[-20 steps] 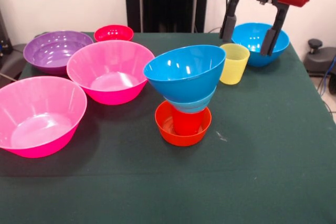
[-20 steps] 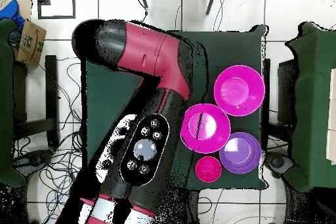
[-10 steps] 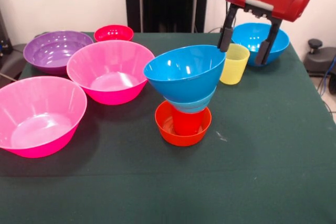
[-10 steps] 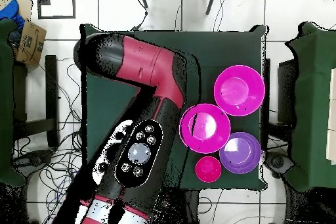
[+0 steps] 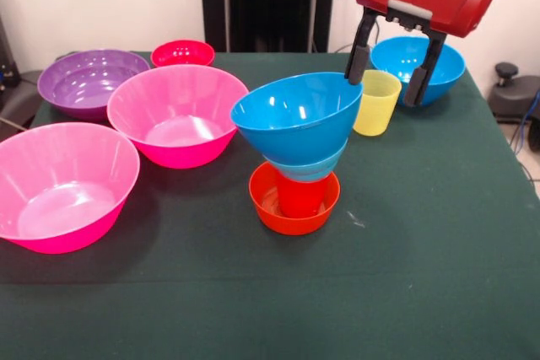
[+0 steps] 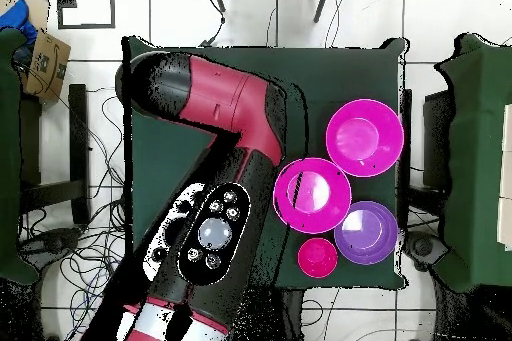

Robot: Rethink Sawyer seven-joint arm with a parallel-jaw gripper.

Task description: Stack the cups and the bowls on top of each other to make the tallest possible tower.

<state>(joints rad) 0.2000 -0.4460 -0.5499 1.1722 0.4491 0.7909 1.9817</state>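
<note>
Covering much of the table [image 5: 422, 276], the arm [image 6: 215, 127] hides the tower in the overhead view. The tower [image 5: 297, 153], 4 pieces high, stands mid-table, its large blue bowl [image 5: 299, 115] tilted. The hand [image 5: 386, 69] hangs open well above the upright yellow cup [image 5: 375, 103], 1 finger either side, so the cup lies straight below. The red cup is mostly hidden.
</note>
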